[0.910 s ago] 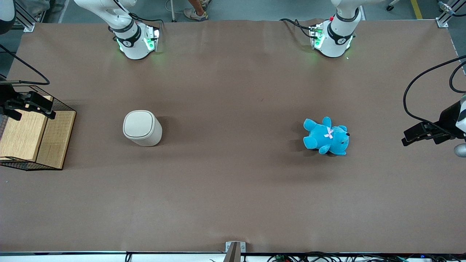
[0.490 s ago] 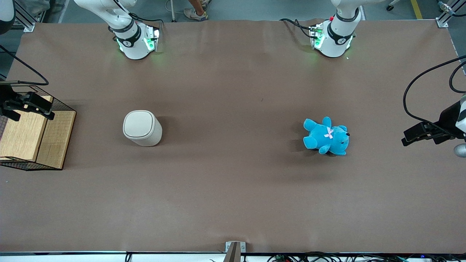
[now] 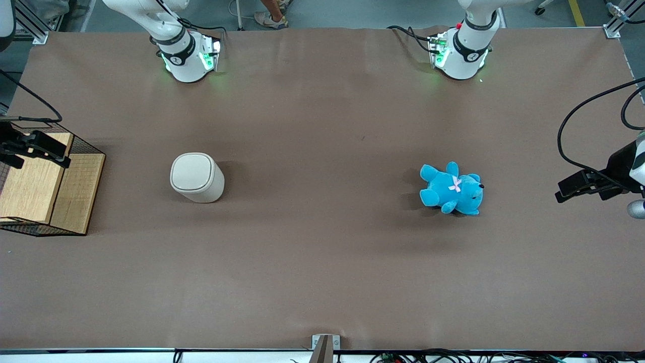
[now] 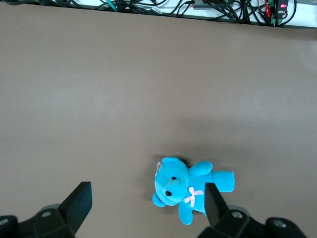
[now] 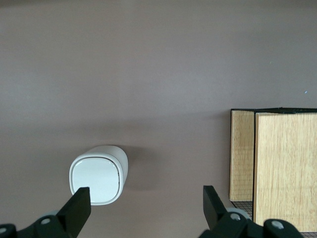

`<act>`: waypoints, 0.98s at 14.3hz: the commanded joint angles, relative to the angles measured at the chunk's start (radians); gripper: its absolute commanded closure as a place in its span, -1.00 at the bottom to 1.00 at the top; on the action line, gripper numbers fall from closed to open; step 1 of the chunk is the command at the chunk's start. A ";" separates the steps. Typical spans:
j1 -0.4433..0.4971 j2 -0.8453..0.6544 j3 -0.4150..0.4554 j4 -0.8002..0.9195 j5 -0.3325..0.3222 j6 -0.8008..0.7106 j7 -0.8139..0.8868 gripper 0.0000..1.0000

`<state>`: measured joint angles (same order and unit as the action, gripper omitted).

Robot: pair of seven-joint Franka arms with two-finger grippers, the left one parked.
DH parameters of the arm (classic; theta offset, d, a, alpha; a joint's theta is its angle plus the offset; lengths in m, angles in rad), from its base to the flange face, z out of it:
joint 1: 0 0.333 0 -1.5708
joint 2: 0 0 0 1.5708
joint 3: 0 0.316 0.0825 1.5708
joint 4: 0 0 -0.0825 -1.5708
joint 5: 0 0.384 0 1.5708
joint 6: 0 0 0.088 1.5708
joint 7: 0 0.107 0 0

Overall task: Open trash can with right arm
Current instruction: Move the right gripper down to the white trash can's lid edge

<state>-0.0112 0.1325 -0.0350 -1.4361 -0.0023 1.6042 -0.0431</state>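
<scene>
The trash can (image 3: 196, 177) is a small cream-white bin standing upright on the brown table, its flip lid shut. It also shows in the right wrist view (image 5: 99, 174). My right gripper (image 3: 38, 151) hangs high over the wood-and-mesh box at the working arm's end of the table, well apart from the trash can. In the right wrist view the gripper (image 5: 144, 198) is open wide and empty, with one black fingertip (image 5: 79, 198) showing in front of the bin's lid and nothing touching.
A wood-and-wire-mesh box (image 3: 50, 186) stands at the working arm's end of the table and shows in the right wrist view (image 5: 272, 168). A blue teddy (image 3: 451, 189) lies toward the parked arm's end, also seen in the left wrist view (image 4: 190, 188).
My right gripper has drifted slightly toward the table edge at the working arm's end, still open. The trash can, box and teddy have not moved.
</scene>
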 commanded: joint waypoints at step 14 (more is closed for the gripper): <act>0.175 0.052 0.018 -0.423 0.027 0.137 0.049 1.00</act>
<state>0.1462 0.1968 -0.0138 -1.7946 0.0068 1.6928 -0.0068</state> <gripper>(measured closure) 0.987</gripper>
